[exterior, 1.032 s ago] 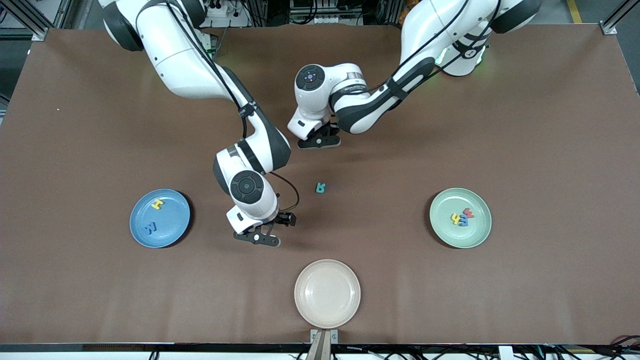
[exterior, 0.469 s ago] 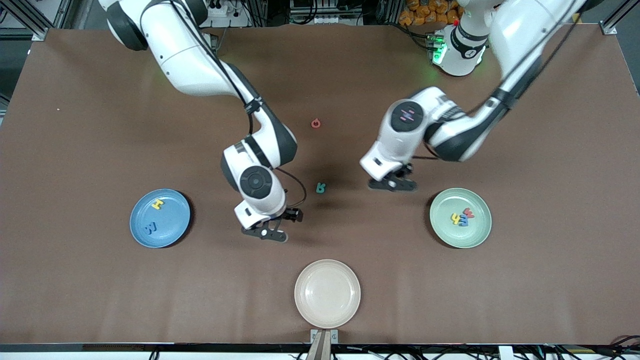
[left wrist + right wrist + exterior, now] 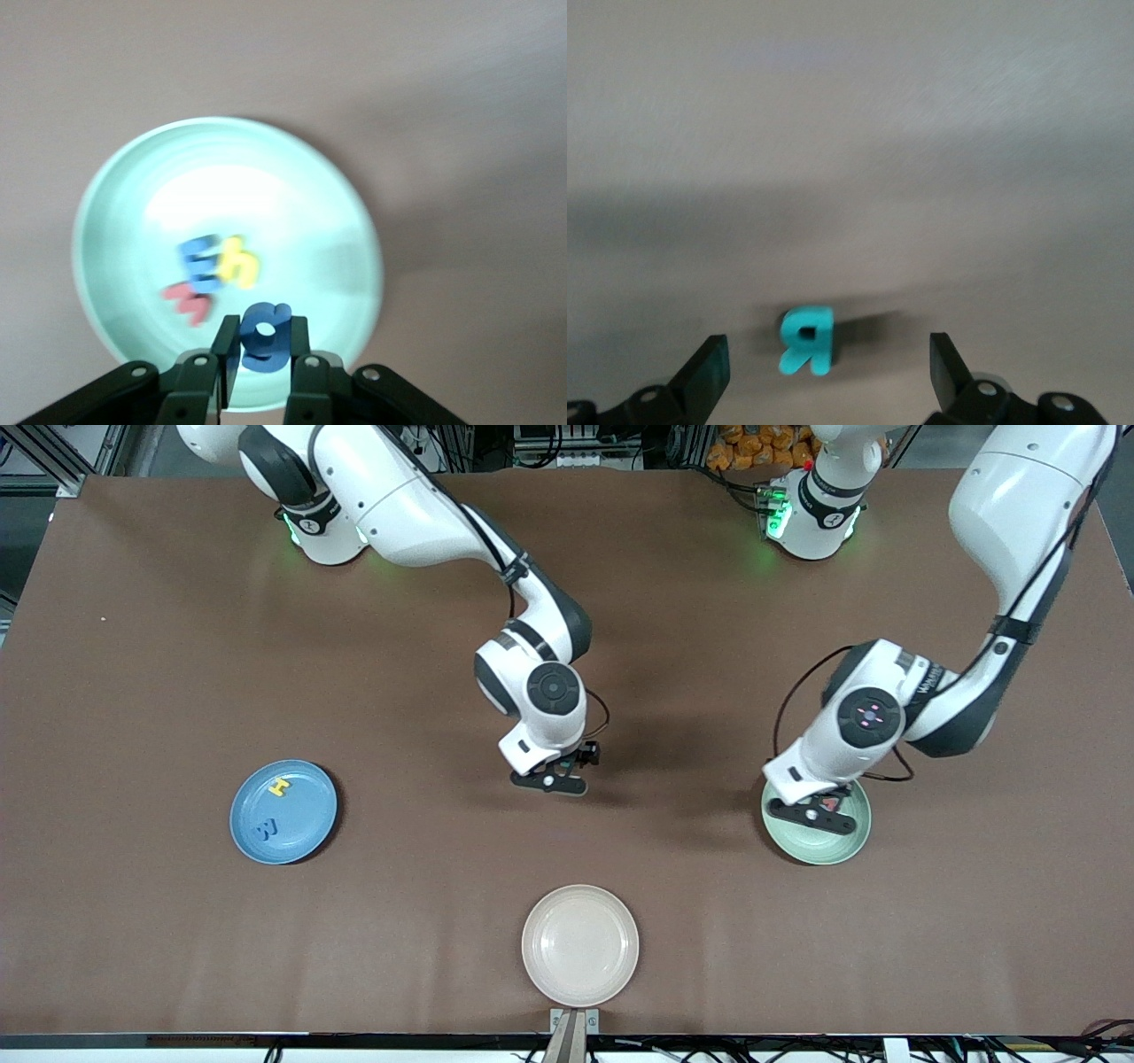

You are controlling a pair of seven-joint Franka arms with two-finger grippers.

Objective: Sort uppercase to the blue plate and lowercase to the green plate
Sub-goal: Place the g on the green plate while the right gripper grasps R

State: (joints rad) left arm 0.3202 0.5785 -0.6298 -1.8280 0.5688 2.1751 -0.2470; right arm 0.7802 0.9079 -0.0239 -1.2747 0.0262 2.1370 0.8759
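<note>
Foam letters are split between two plates on the brown worktop (image 3: 133, 921). The left gripper (image 3: 261, 376) hangs over the green plate (image 3: 124, 186) at the left arm's end of the worktop, its fingers closed on a blue g (image 3: 264, 335). Under it in the plate lie a yellow h (image 3: 239, 264), a blue m (image 3: 200, 262) and a red w (image 3: 188, 301), bunched together and touching.

The right gripper (image 3: 828, 367) is over the middle of the worktop with its fingers spread wide and nothing between them; the teal R (image 3: 807, 339) lies flat on the worktop beneath the gap, touching neither finger.

The blue plate (image 3: 306, 828) sits toward the right arm's end and holds a yellow H (image 3: 281, 786) and a blue N (image 3: 266, 830), apart from each other. A cream plate (image 3: 580, 945) lies bare nearest the front camera, between the other two plates.
</note>
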